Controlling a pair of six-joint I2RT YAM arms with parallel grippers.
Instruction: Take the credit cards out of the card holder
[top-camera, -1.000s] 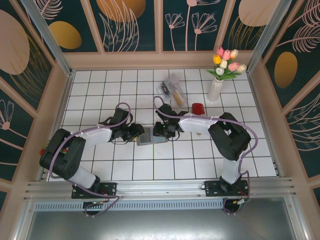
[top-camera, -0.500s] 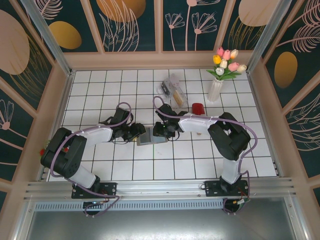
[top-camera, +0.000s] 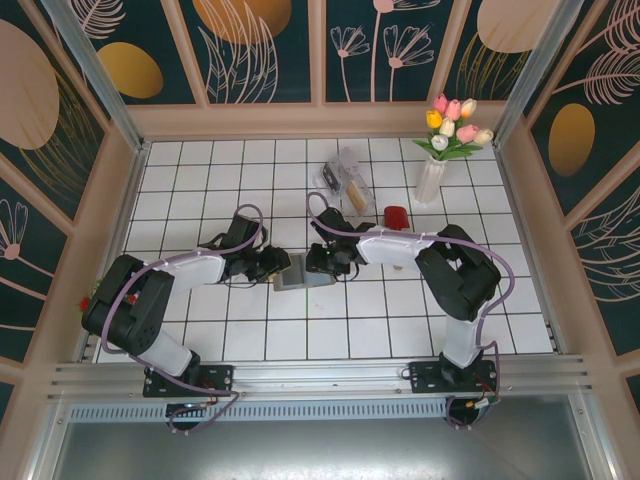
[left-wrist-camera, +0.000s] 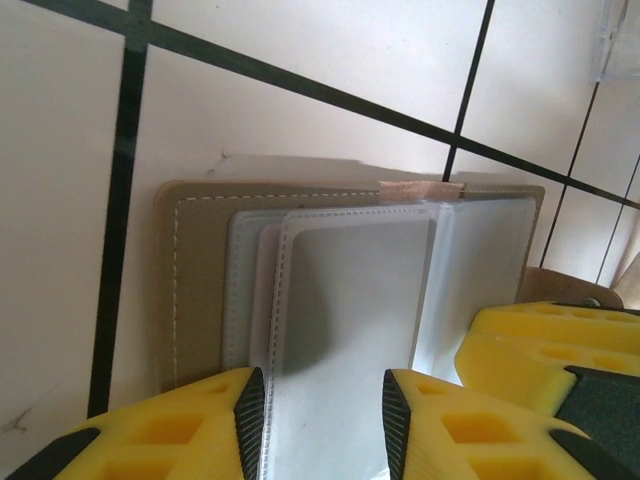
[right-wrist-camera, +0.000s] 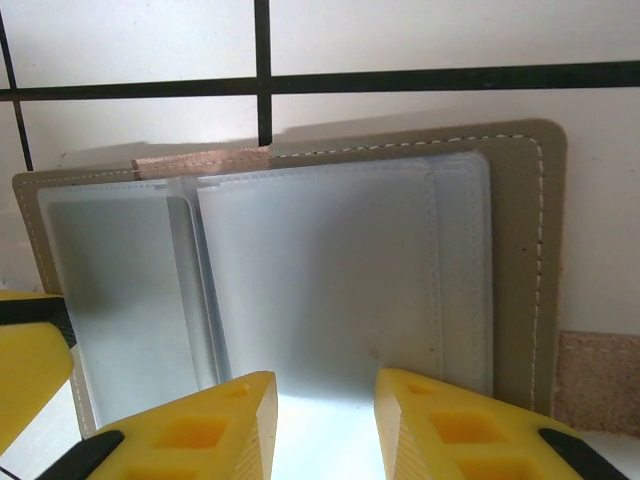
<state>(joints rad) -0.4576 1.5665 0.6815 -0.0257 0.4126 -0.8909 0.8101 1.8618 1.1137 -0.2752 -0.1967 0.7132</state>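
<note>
Card holder (top-camera: 303, 273) lies open on the tiled surface (top-camera: 330, 335); your left claw (left-wrist-camera: 315, 400) and right claw (right-wrist-camera: 325, 410) sit half-open over its sleeves (no card out yet, I'd say).

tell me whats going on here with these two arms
Both arms reach in to the card holder, which lies open on the tiled table. The left gripper comes at it from one side and the right gripper from the other, each with its jaws apart and its fingertips at the edge of the clear sleeves. I can't make out a card coming out of them.
</note>
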